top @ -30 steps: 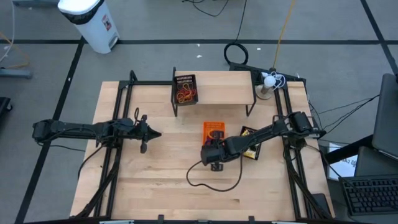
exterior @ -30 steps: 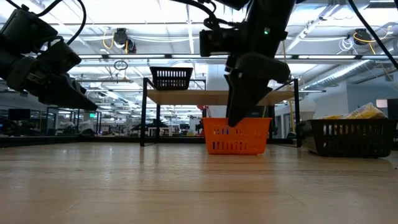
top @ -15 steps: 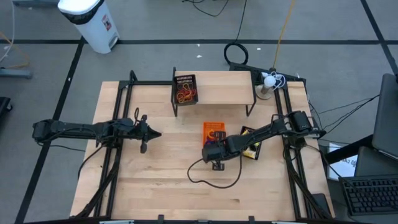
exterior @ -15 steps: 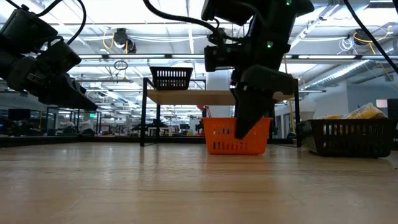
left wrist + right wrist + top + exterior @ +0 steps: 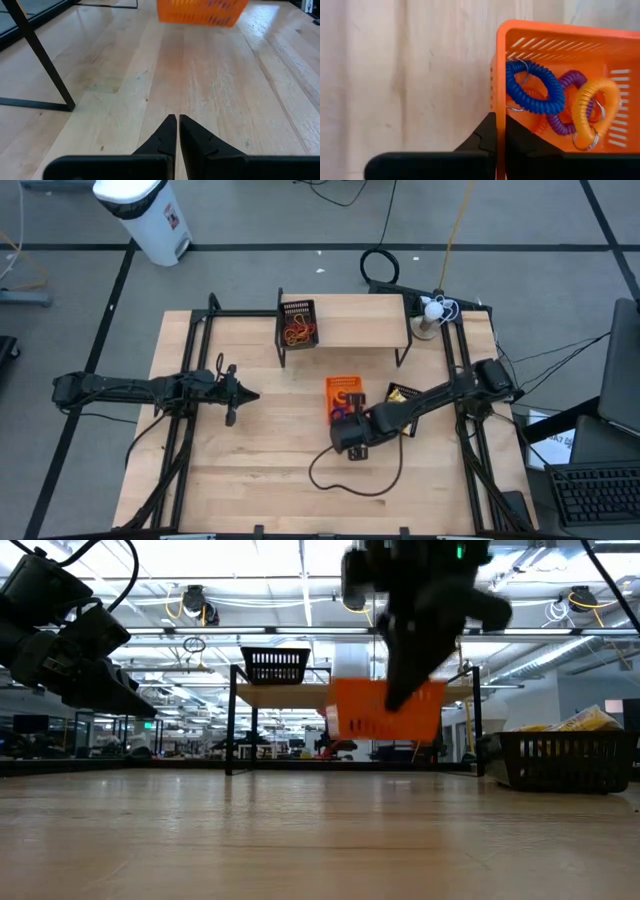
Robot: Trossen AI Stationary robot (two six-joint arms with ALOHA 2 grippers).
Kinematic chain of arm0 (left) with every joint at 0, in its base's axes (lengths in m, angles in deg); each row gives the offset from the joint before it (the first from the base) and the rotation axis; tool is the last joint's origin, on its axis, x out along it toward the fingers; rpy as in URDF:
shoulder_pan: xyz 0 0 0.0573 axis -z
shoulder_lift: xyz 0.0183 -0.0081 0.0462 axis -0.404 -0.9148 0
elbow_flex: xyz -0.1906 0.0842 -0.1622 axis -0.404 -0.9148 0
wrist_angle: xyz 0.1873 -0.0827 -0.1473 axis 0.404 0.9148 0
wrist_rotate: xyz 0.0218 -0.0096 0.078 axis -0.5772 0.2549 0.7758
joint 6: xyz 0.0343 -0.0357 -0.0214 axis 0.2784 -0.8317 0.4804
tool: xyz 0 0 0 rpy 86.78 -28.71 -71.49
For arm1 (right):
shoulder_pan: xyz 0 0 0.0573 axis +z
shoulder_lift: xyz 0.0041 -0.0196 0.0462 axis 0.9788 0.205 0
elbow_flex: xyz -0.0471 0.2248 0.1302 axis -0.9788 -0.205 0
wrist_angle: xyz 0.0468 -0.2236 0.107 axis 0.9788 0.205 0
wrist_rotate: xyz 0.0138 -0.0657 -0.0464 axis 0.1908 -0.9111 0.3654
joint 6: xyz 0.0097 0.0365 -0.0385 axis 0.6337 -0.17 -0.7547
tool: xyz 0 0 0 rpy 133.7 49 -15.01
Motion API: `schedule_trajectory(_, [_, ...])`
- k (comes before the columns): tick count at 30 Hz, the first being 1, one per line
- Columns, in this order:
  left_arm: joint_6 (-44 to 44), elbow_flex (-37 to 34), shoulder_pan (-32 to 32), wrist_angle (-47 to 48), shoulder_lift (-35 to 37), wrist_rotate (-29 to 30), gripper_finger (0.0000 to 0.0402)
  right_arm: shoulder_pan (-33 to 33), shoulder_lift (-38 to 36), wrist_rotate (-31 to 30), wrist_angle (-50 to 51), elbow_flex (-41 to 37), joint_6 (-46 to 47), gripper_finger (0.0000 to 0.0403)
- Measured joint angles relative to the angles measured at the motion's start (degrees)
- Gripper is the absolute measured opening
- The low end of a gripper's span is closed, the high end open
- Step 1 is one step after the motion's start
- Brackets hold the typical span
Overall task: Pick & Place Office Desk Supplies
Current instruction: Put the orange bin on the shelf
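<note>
My right gripper (image 5: 345,420) is shut on the orange tray (image 5: 343,393), which hangs above the table in the low view (image 5: 385,710). In the tray lie a blue coil ring (image 5: 535,87), a purple one (image 5: 570,100) and an orange one (image 5: 592,107). My left gripper (image 5: 252,395) waits shut over the table's left half, with nothing in it (image 5: 177,119). Red and orange rubber bands (image 5: 296,332) lie in a black mesh tray on the raised shelf. My right gripper pinches the rim of the orange tray's near wall (image 5: 498,102), one finger inside the tray and one outside. The fingers slant down from the table's near right side. The tray is lifted clear of the table and hangs slightly tilted, the rings still inside.
A raised wooden shelf (image 5: 360,320) stands at the back with one black mesh tray (image 5: 298,325) on its left end. A second black mesh tray (image 5: 402,405) sits at the right. The right arm's cable (image 5: 350,478) loops over the near middle of the table.
My right gripper has shut on the orange tray's wall and risen, drawing slightly toward the table's near edge. The tray, which stood on the table, is now lifted clear and a little tilted.
</note>
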Motion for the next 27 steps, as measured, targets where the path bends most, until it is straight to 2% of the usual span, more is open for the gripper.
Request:
schedule_trajectory(9, [0.0, 0.0, 0.0, 0.0, 0.0, 0.0, 0.0024, 3.8, -0.7, -1.2, 14.1, 14.8, 0.0, 0.0001])
schedule_trajectory(14, [0.0, 0.0, 0.0, 0.0, 0.0, 0.1, 0.0024, 2.7, -0.7, -3.7, 22.5, 24.6, -3.1, 0.0001])
schedule_trajectory(19, [0.0, 0.0, 0.0, 0.0, 0.0, 0.4, 0.0024, -2.7, -0.9, -3.7, 27.6, 32.0, -9.1, 0.0001])
schedule_trajectory(24, [0.2, 0.0, 0.0, 0.0, 0.0, 0.4, 0.0024, -10.6, -0.7, -2.1, 30.9, 33.5, -16.4, 0.0001])
schedule_trajectory(27, [0.6, 0.0, 0.0, 0.0, 0.0, 0.4, 0.0024, -16.0, -0.7, 1.3, 31.5, 33.6, -19.3, 0.0])
